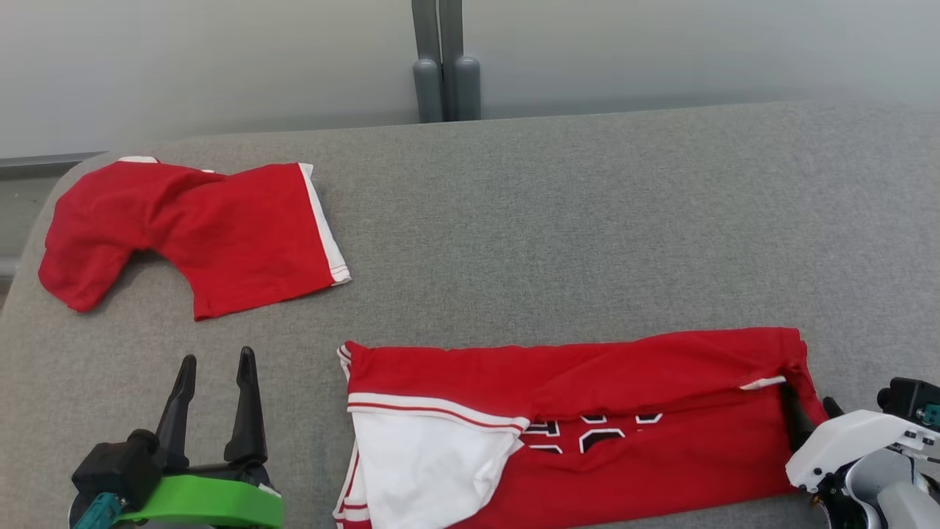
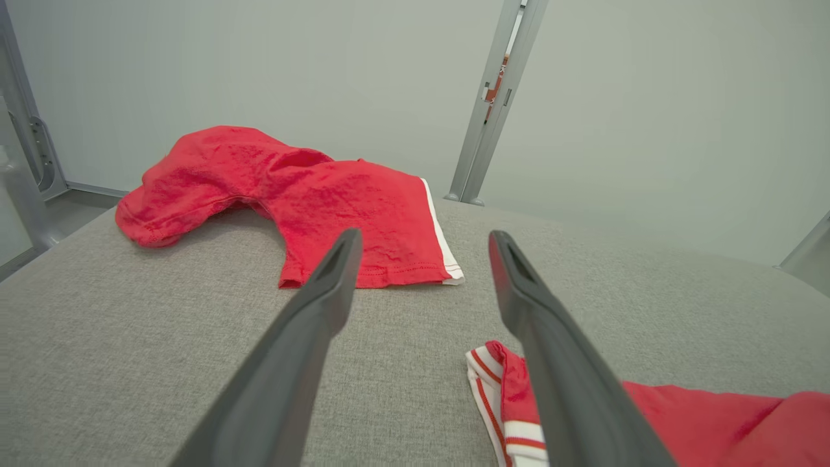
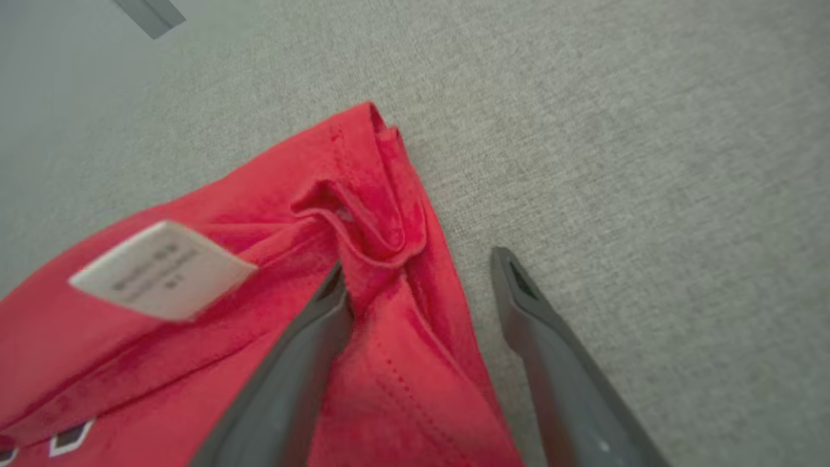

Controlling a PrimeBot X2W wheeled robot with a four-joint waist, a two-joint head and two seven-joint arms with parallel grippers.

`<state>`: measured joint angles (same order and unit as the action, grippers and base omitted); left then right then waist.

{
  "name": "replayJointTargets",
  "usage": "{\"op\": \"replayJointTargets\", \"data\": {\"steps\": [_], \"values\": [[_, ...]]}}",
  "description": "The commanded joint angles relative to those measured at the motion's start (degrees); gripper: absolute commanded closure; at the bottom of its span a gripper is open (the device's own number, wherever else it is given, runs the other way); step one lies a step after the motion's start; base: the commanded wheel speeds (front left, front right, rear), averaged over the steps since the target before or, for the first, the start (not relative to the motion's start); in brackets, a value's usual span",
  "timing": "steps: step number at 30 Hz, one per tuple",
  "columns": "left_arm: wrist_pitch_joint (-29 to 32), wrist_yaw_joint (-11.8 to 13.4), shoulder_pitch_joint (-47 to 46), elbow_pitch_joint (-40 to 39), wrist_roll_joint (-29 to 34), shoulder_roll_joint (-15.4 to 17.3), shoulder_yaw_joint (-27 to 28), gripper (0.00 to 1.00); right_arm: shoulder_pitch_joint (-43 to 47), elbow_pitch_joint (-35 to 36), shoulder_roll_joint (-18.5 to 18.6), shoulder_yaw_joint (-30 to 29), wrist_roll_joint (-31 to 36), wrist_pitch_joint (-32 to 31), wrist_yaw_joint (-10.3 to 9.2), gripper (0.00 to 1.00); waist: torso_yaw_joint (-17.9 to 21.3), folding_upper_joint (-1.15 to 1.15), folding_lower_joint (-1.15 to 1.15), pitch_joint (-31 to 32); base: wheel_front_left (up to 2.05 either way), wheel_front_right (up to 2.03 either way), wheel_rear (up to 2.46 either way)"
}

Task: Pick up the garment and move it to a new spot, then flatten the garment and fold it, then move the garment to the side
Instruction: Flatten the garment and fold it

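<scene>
The red jersey (image 1: 587, 367) lies along the front of the grey padded surface (image 1: 558, 220), folded lengthwise, with a white panel (image 1: 426, 463) and dark numerals showing. My right gripper (image 1: 810, 404) stands open at the jersey's right end. In the right wrist view (image 3: 418, 266) its left finger is tucked against a bunched fold of the hem (image 3: 382, 214), and its right finger rests on bare fabric beside the cloth. A white label (image 3: 162, 275) sticks out nearby. My left gripper (image 1: 217, 358) is open and holds nothing, left of the jersey's striped corner (image 2: 499, 383).
A second red garment (image 1: 213, 228) with a white-trimmed edge lies crumpled at the far left, ahead of the left gripper (image 2: 425, 235). Two grey posts (image 1: 446, 73) rise behind the surface's back edge. The surface rounds off at its left corner.
</scene>
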<state>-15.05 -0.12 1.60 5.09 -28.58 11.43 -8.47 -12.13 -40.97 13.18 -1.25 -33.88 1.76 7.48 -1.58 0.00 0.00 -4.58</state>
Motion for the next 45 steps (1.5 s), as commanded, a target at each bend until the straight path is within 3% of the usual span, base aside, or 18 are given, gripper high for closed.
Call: {"op": "replayJointTargets", "data": {"steps": [1,9,10,11,12,20,27,32,37,45], "values": [[-0.2,-0.4,-1.0,0.2,0.3,-0.2,0.3,0.0,-0.2,-0.8,-0.7,0.1,-1.3,-1.0,0.03,0.0,-0.7,0.0,0.0,-0.2,0.0,0.0,0.0],[-0.2,-1.0,-0.9,0.9,1.1,-0.8,1.0,0.0,-0.2,-0.7,-2.3,3.2,-7.7,-0.1,0.04,0.0,-1.4,0.0,0.0,-0.3,0.0,0.0,0.0],[-0.2,-1.1,-1.0,1.0,1.2,-0.8,1.0,0.0,-0.3,-0.6,-2.4,3.6,-8.5,0.1,0.04,0.35,-1.5,0.0,0.0,-0.2,0.0,0.0,0.0],[-0.2,-1.2,-1.1,1.2,1.2,-0.9,1.0,0.0,-0.5,-0.5,-2.2,4.0,-9.3,0.4,0.04,0.79,-1.6,0.0,0.0,-0.2,0.0,0.0,0.0],[-0.2,-1.2,-1.1,1.3,1.4,-0.9,1.1,0.0,-0.6,-0.5,-2.0,4.4,-10.2,0.8,0.04,1.0,-1.6,0.0,0.0,-0.1,0.0,0.0,0.0],[-0.2,-1.0,0.0,2.0,1.8,-0.9,1.3,0.0,-2.0,0.6,1.0,5.3,-13.8,8.8,0.03,1.0,-1.2,0.0,0.0,0.8,0.0,0.0,0.0],[-0.2,-0.8,0.1,1.7,1.9,-0.6,1.2,0.0,-3.8,-0.1,5.2,5.1,-15.4,11.7,0.03,1.0,0.4,0.0,0.0,1.3,0.0,0.0,0.0],[-0.2,-0.7,0.5,1.5,2.0,-0.6,1.3,0.0,-4.4,-1.0,10.1,4.0,-11.6,12.8,0.03,1.0,0.7,0.0,0.0,2.3,0.0,0.0,0.0],[-0.2,-0.1,2.0,1.3,1.5,-1.2,2.1,0.0,-3.3,6.1,9.5,3.0,-8.1,12.7,0.03,1.0,0.8,0.0,0.0,4.5,0.0,0.0,0.0],[-0.2,-0.1,3.9,0.1,2.9,-2.7,5.3,0.0,2.8,25.2,2.6,4.6,-3.6,4.6,0.03,1.0,-0.1,0.0,0.0,6.1,0.0,0.0,0.0]]}}
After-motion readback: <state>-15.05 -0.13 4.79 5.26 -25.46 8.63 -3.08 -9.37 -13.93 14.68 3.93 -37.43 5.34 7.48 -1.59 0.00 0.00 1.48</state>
